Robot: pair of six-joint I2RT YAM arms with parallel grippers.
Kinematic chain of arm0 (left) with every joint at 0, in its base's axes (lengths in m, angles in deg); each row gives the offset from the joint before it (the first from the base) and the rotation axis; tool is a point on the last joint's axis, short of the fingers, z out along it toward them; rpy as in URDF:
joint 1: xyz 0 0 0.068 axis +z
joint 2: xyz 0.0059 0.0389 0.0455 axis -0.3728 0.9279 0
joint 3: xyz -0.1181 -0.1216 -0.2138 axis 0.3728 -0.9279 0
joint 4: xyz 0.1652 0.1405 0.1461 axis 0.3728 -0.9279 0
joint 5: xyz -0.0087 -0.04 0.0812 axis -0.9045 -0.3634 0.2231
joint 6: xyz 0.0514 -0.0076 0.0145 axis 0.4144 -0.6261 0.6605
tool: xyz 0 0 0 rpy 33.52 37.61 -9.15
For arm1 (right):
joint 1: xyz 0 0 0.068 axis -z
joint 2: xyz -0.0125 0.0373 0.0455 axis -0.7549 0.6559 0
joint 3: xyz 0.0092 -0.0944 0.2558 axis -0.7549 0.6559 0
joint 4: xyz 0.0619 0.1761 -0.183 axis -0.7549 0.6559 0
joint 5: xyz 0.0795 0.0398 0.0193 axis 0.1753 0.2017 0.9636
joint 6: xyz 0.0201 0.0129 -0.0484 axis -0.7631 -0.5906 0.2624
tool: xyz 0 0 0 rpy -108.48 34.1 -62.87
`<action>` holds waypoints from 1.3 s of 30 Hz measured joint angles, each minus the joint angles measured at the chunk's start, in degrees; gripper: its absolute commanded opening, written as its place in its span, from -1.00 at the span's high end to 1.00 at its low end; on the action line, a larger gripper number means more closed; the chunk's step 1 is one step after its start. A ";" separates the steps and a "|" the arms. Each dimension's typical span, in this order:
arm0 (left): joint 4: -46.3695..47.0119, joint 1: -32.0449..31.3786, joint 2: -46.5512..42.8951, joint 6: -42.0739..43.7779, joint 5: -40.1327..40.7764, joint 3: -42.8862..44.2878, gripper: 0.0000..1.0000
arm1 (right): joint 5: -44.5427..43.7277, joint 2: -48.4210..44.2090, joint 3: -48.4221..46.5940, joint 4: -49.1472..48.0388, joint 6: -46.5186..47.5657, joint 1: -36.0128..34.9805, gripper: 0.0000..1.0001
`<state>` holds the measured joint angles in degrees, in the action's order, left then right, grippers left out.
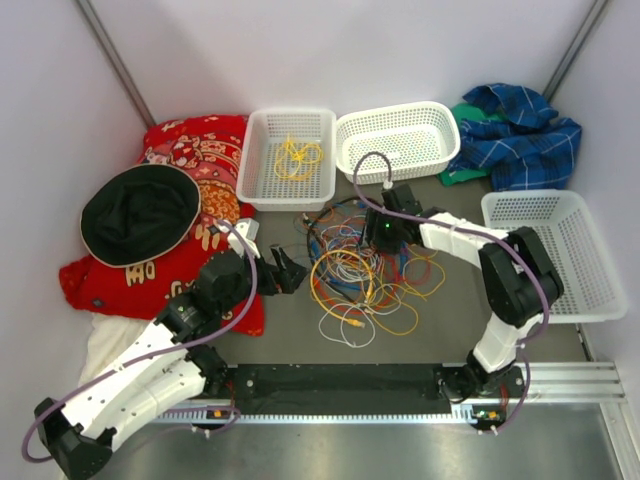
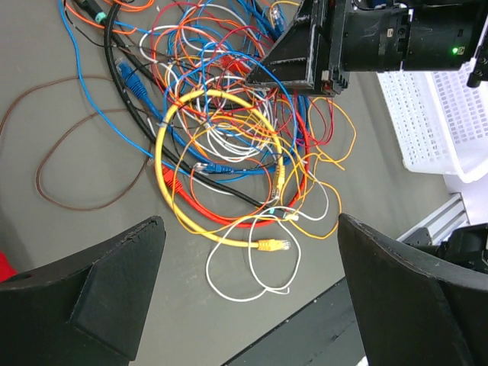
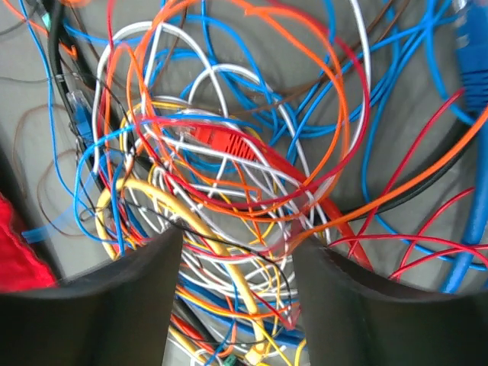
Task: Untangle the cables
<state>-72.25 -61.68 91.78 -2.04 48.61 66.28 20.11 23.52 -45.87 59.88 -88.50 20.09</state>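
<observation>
Surface: matt grey surface (image 1: 300, 335), closed in by plain white walls (image 1: 350, 50) at the back and both sides.
Cables (image 1: 365, 275): thin, glossy loops in yellow, orange, blue, white, red and black, tangled mid-surface; a yellow coil (image 1: 298, 155) lies in the left basket (image 1: 258, 160).
Edges: perforated white middle basket (image 1: 395, 115) and right basket (image 1: 560, 205); red patterned cloth (image 1: 200, 140) under a black hat (image 1: 140, 212); blue checked cloth (image 1: 525, 135).
Open room: bare strip between tangle and arm bases.
Left pincer (image 1: 285, 270): released, jaws wide, just left of the tangle.
Right pincer (image 3: 238, 238): down in the tangle, strands between its fingers; grip cannot be told.
</observation>
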 measured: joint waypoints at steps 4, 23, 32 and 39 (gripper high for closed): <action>0.00 0.00 0.04 0.00 0.04 -0.04 -0.98 | 1.44 0.22 0.02 0.74 1.14 -0.20 1.00; 8.35 0.00 8.31 5.29 1.46 6.27 -0.98 | -6.32 -39.71 -16.48 19.69 11.54 -2.86 1.00; 25.49 0.00 15.37 10.36 -0.39 10.19 -0.98 | -6.36 -46.53 -8.76 26.97 11.47 -3.30 1.00; 42.03 0.00 25.70 9.44 -8.70 10.19 -0.98 | -5.60 -48.00 -8.13 28.06 10.82 -3.32 1.00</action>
<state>-30.22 -61.68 117.48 7.40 39.91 76.46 14.52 -24.47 -54.00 87.94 -77.68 16.76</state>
